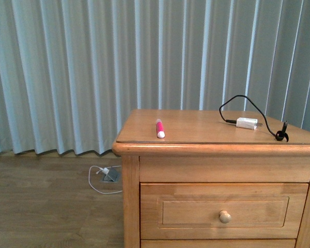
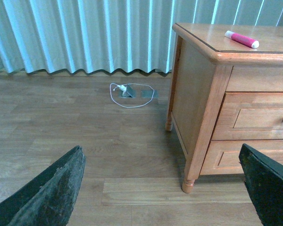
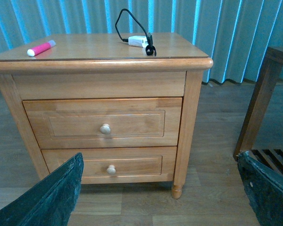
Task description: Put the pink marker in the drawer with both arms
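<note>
Both arms are set back from the nightstand [image 1: 196,120] and low. The left gripper [image 2: 160,197] is spread wide with nothing in it, and the right gripper [image 3: 158,200] is the same, wide and empty. The pink marker [image 1: 159,128] lies flat on the top, near the front edge on the left part, well apart from the white charger [image 1: 246,123]. Its long axis runs front to back, white end towards the robot. That looks like the left arm's pick: up and ahead of it, to its right. The drawer [image 3: 75,125] is shut and the right wrist faces its knob [image 3: 105,128] squarely, so the pull likely falls to that arm. No label or writing is legible; the marker may be too small to tell
</note>
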Tool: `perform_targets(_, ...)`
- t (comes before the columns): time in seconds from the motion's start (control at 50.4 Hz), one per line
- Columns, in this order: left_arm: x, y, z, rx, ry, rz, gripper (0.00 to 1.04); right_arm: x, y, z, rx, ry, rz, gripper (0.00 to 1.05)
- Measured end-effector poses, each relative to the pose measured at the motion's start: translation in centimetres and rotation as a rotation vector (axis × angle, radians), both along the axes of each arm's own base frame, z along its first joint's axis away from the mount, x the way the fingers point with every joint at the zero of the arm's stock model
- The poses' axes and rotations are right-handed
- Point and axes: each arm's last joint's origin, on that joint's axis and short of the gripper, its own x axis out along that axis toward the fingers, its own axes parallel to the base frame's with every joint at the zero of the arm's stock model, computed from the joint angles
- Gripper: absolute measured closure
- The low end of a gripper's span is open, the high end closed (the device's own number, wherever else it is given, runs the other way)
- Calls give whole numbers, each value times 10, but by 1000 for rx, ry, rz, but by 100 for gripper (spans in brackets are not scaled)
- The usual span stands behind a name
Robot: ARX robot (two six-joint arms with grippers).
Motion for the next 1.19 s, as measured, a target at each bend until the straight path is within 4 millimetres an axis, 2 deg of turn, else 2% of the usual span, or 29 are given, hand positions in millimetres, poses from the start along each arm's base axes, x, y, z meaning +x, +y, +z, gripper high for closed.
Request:
perform_targets(0.714,0,0,0,0,0,0,6,0,0,0,0,0,0,8)
perform_targets(0.814,0,0,0,0,0,0,6,2,2,-2,98,165,87,8)
perform_targets(0.933,0,0,0,0,0,0,6,18,7,-4,166,276,120,8)
perform_targets(1.012,0,0,0,0,0,0,6,35,15,4,157,273,150,8)
perform_targets(1.111,0,0,0,0,0,0,6,71,31,11,137,295,195,8)
perform_targets(1.191,0,0,0,0,0,0,6,100,45,5,121,350,223,8)
